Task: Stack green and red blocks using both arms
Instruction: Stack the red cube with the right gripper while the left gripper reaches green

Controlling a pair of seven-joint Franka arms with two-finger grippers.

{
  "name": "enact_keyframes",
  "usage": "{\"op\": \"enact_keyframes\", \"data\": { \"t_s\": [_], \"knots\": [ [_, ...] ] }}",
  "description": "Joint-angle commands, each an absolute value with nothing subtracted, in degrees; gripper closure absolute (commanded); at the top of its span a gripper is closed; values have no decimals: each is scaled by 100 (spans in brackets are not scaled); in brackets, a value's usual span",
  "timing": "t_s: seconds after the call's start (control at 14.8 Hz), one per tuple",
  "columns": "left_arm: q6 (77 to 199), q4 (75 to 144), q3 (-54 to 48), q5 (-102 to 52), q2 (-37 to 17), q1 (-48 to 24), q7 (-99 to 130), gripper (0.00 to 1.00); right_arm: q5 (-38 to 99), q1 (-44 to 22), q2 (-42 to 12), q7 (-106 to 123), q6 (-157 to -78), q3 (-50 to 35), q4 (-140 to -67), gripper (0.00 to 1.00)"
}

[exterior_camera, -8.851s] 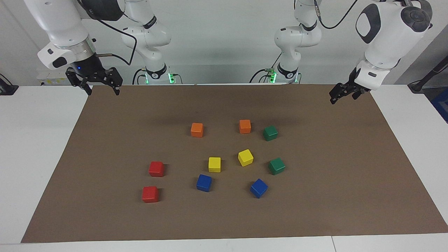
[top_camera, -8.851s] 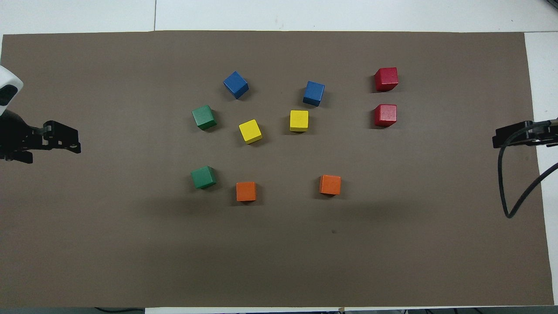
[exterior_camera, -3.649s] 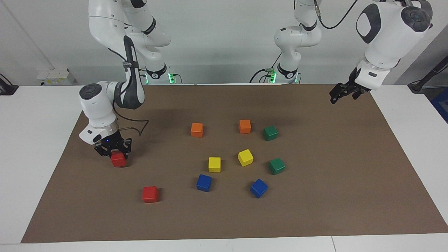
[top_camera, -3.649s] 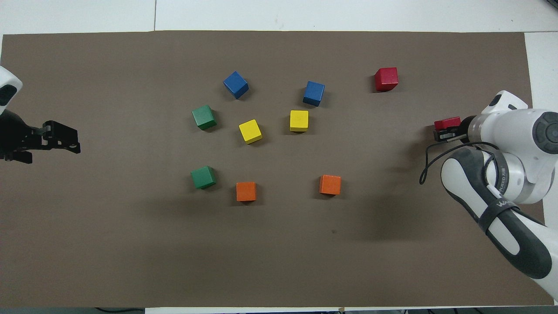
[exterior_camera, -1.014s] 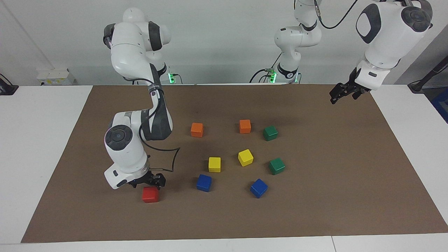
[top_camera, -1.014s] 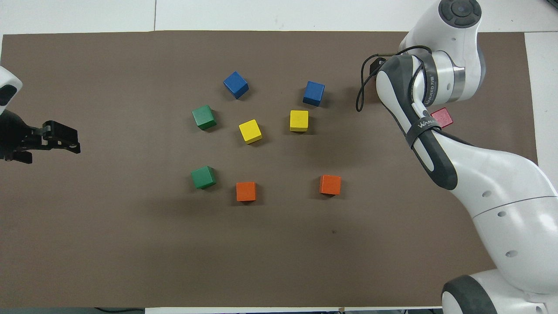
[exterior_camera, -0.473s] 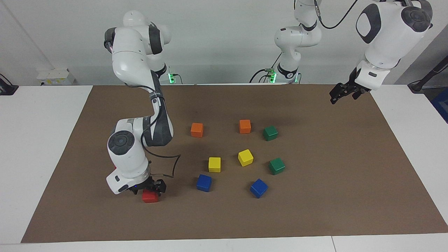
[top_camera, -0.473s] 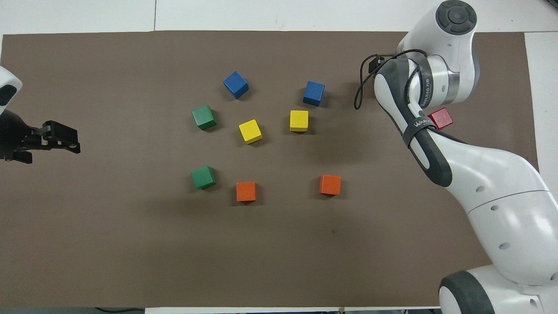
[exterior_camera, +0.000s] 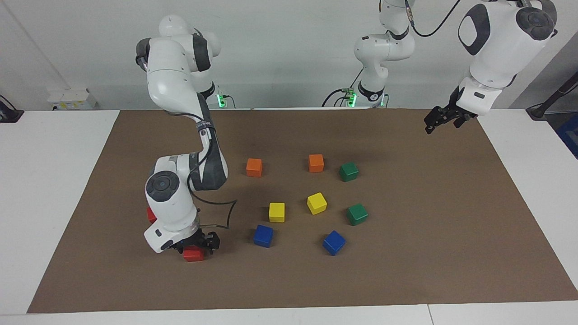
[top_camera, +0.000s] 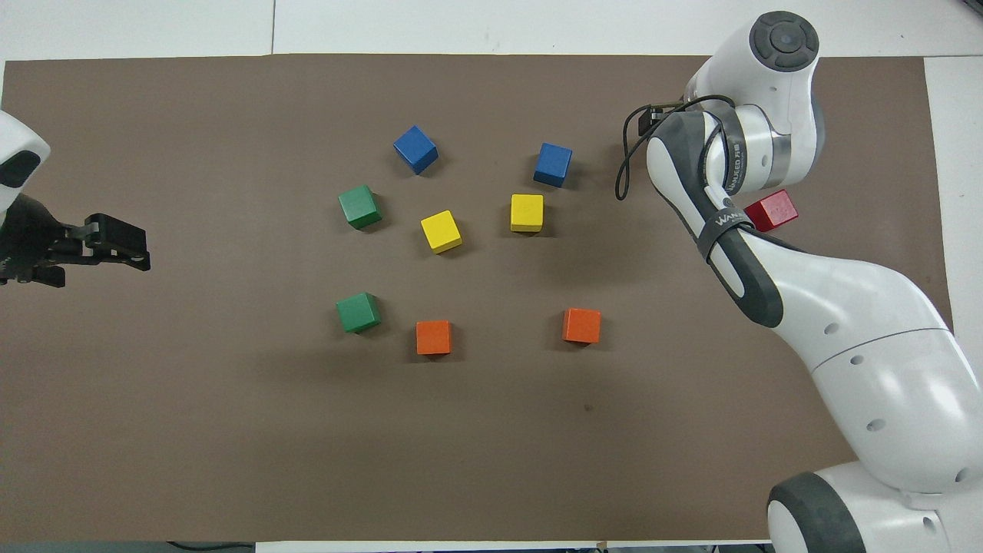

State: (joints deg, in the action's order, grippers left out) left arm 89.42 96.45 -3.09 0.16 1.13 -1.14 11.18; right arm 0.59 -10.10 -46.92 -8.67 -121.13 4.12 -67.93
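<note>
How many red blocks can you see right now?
2. One red block sits at the right tool; the other red block, nearer the robots, is partly hidden by that arm.

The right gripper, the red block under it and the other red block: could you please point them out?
right gripper (exterior_camera: 195, 244), facing view, between its fingertips.
red block under it (exterior_camera: 193, 256), facing view, front face.
other red block (top_camera: 774, 210), overhead view, top face.
</note>
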Motion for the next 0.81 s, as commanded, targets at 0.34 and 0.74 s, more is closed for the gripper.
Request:
{"op": "enact_keyframes", "data": {
  "t_s": [0.34, 0.74],
  "knots": [
    [10579, 10782, -290, -44, 27, -1704, 2644, 0, 88, -949, -4544, -650, -12472, 343, -7233, 100],
    [12418, 12085, -290, -44, -324, -1942, 2874, 0, -44, -695, -3755, 200, -11183, 369, -7268, 100]
  ]
}}
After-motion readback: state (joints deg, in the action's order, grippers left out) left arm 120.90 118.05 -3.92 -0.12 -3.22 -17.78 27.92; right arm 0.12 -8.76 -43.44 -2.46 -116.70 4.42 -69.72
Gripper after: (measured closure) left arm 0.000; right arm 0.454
